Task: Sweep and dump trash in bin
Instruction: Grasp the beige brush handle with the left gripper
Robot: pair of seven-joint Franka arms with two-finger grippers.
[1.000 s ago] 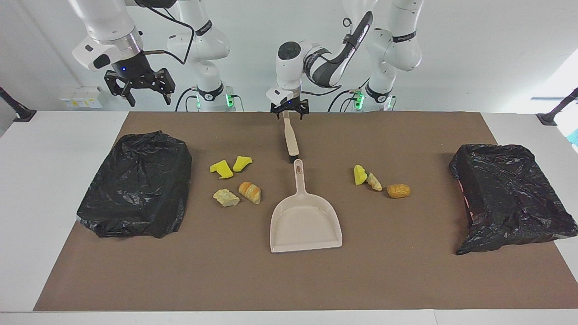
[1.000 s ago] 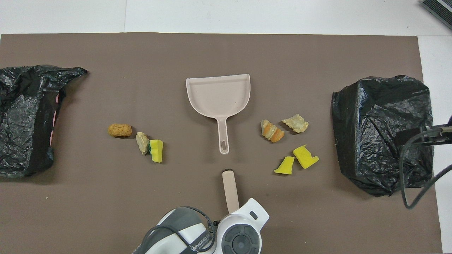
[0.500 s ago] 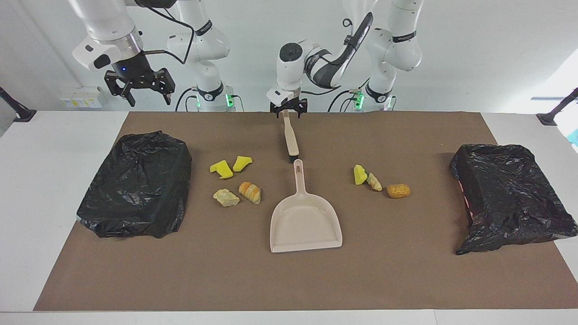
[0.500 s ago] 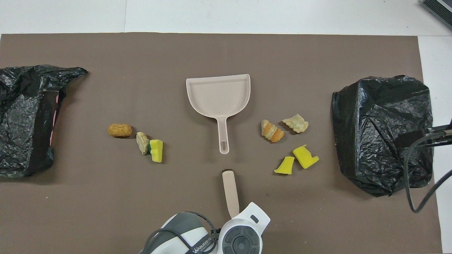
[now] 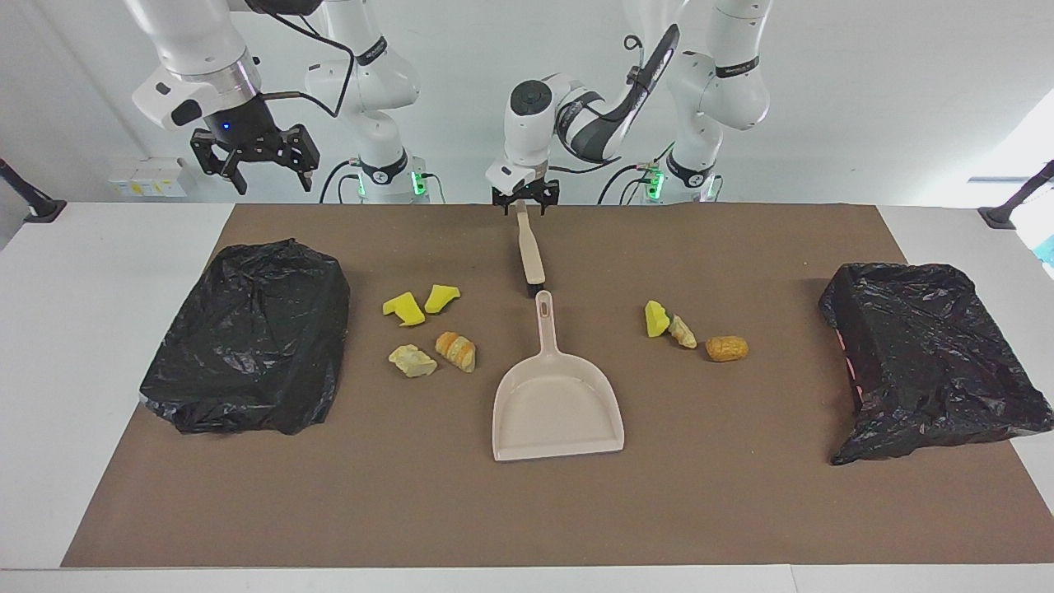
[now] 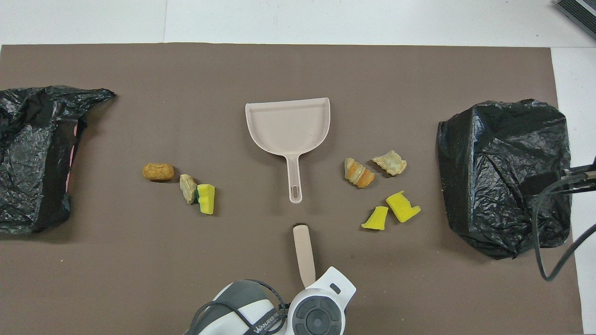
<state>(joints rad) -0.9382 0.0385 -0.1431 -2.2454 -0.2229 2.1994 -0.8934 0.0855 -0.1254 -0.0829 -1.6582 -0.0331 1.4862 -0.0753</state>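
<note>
Overhead, the left arm's wrist covers the left gripper (image 5: 520, 206) and the robot-side end of the brush (image 6: 303, 255); whether its fingers touch the handle cannot be told from across the table. The right gripper (image 5: 257, 169) shows at the right edge of the overhead picture, its cable crossing the black bag (image 6: 503, 174). The other black bag (image 6: 35, 156) is cut off at that picture's edge; both bags hide their contents.
</note>
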